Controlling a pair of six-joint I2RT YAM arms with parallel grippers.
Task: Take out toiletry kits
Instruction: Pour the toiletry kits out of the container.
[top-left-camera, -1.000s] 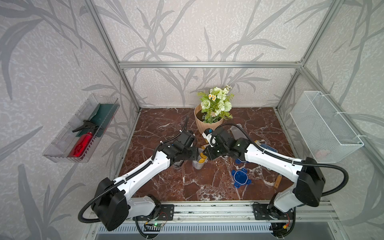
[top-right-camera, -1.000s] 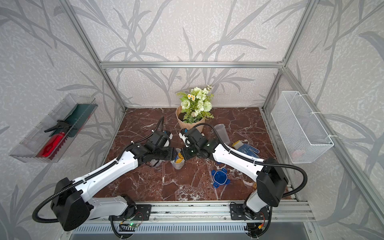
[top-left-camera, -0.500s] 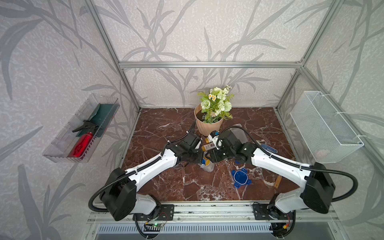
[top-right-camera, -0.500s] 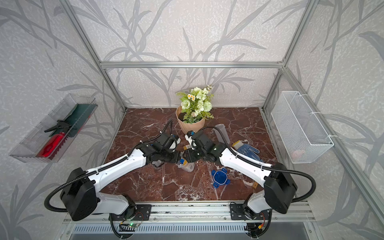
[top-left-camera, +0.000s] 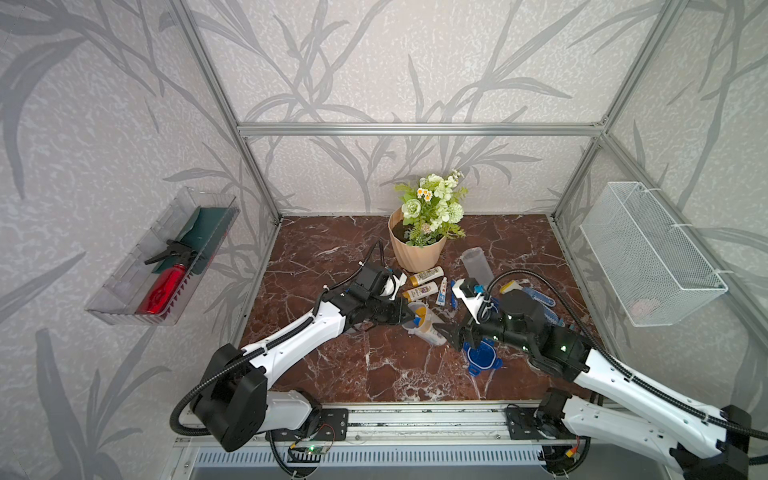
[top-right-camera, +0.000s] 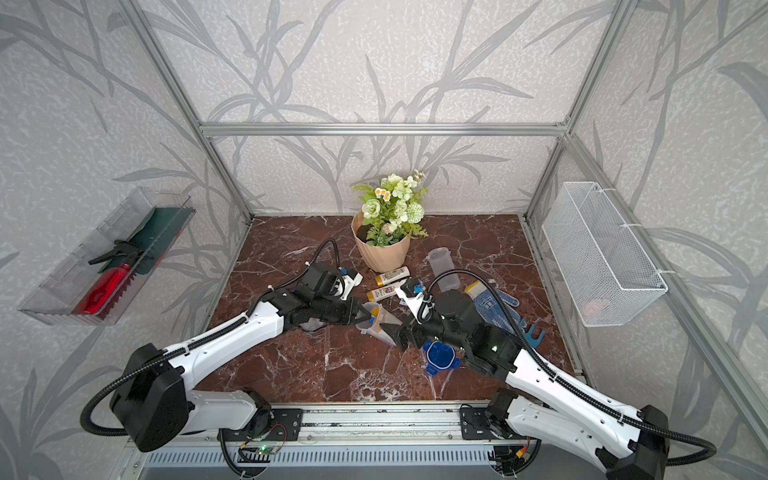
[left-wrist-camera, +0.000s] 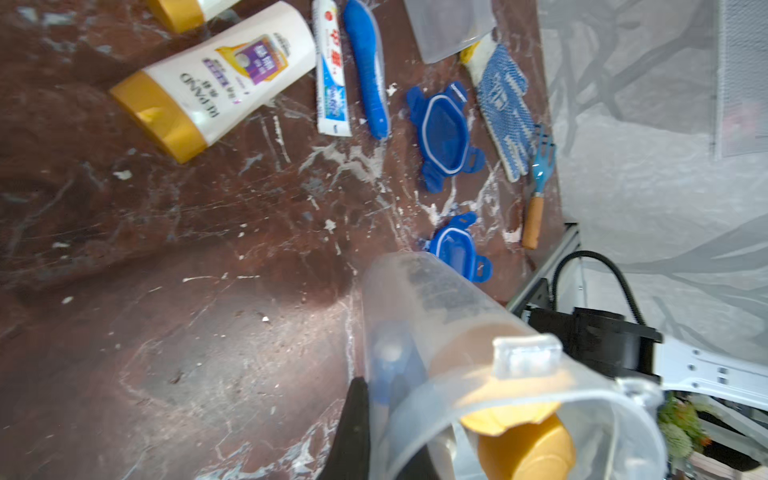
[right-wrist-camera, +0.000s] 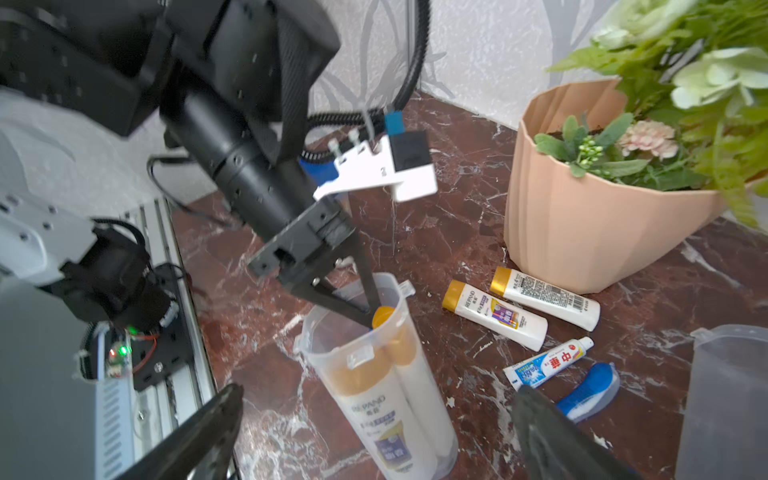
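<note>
A clear jar (top-left-camera: 423, 323) (top-right-camera: 376, 323) leans on the marble floor, and two white bottles with gold caps (right-wrist-camera: 386, 399) of the toiletry kits stand inside it. My left gripper (top-left-camera: 409, 318) (left-wrist-camera: 382, 453) is shut on the jar's rim (right-wrist-camera: 365, 309), one finger inside and one outside. My right gripper (top-left-camera: 446, 332) (right-wrist-camera: 378, 440) stands open around the jar's base without touching it. Behind the jar two more bottles (top-left-camera: 426, 274) (right-wrist-camera: 494, 316), a toothpaste tube (top-left-camera: 442, 291) (right-wrist-camera: 548, 361) and a blue toothbrush (left-wrist-camera: 368, 66) (right-wrist-camera: 590, 390) lie on the floor.
A flower pot (top-left-camera: 417, 249) stands behind the kits, with an empty clear jar (top-left-camera: 476, 266) to its right. Two blue lids (left-wrist-camera: 444, 137) (left-wrist-camera: 457, 249), dotted gloves (top-right-camera: 496, 305) and a blue fork tool (top-right-camera: 532, 332) lie on the right. A wire basket (top-left-camera: 648, 253) hangs on the right wall.
My left gripper has shut on the jar's rim. My right gripper has opened and moved to around the jar's base.
</note>
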